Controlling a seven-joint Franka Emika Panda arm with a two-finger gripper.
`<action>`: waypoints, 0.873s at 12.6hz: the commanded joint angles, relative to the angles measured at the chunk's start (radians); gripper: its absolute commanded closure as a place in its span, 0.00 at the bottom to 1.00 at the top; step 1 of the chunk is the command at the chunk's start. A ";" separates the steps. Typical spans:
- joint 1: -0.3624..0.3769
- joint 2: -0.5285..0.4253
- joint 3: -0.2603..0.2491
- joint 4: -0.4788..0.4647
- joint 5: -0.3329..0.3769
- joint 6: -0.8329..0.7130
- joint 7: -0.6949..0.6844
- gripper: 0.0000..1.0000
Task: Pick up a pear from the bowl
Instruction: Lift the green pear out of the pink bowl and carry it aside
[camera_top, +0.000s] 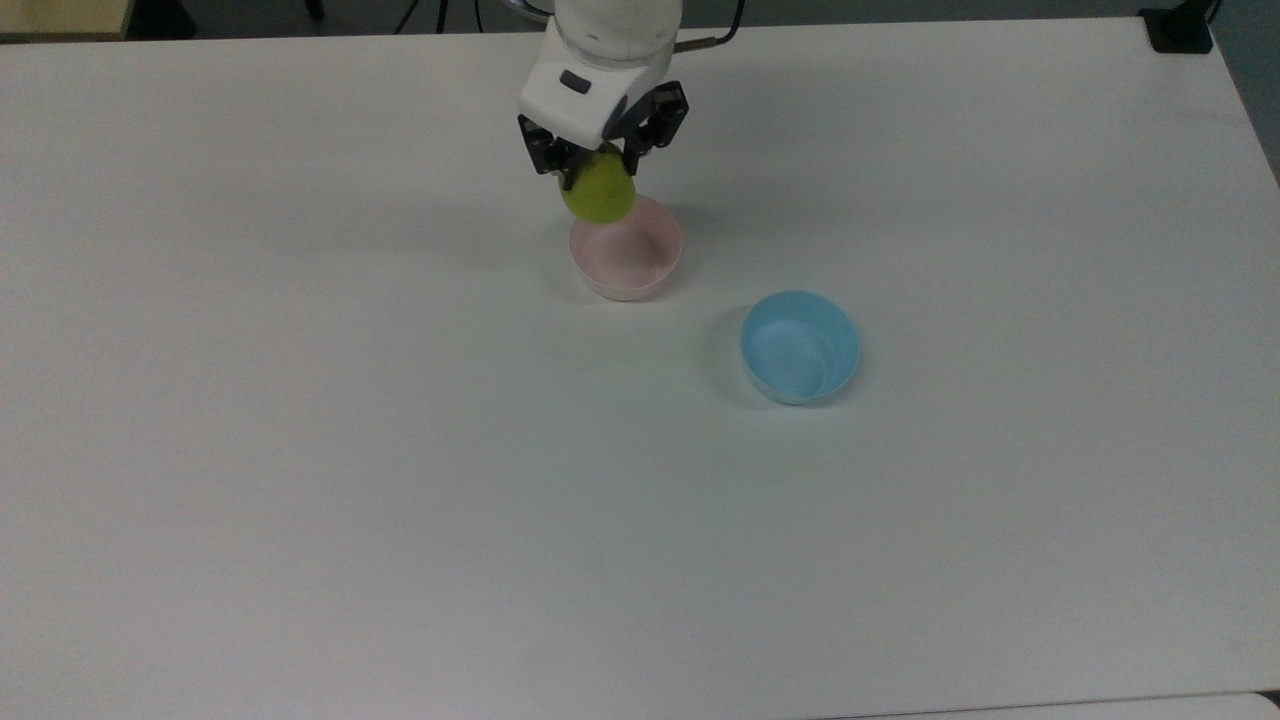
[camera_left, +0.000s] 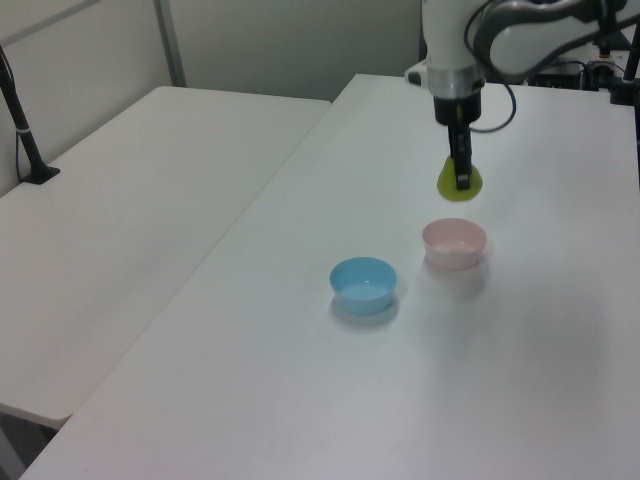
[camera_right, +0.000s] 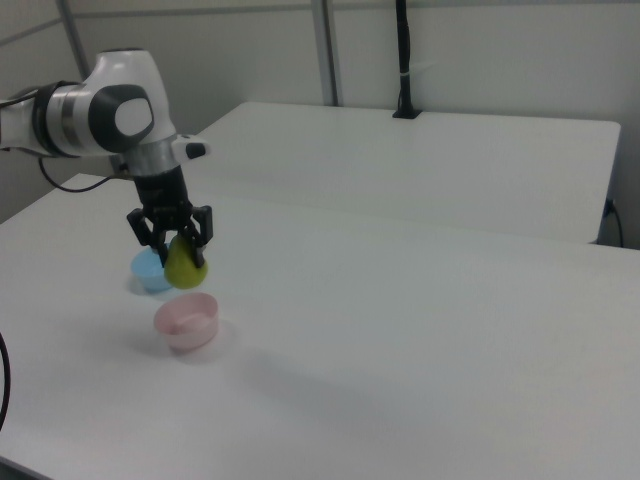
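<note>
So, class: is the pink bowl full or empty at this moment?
Empty. The pink bowl shows a bare inside in the top view, and the pear hangs above it, clamped between the gripper fingers.

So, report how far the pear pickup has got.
Done: the pear is out of the pink bowl, which sits empty on the table. In hand: the pincer is shut on the pear, holding it in the air above the bowl. Left: nothing of the pickup itself. The blue bowl sits apart, empty.
</note>
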 joint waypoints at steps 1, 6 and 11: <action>-0.099 -0.008 -0.006 0.018 0.003 -0.022 -0.017 0.67; -0.271 0.062 -0.007 -0.005 -0.002 0.098 -0.088 0.67; -0.369 0.163 -0.007 -0.008 -0.037 0.169 -0.094 0.66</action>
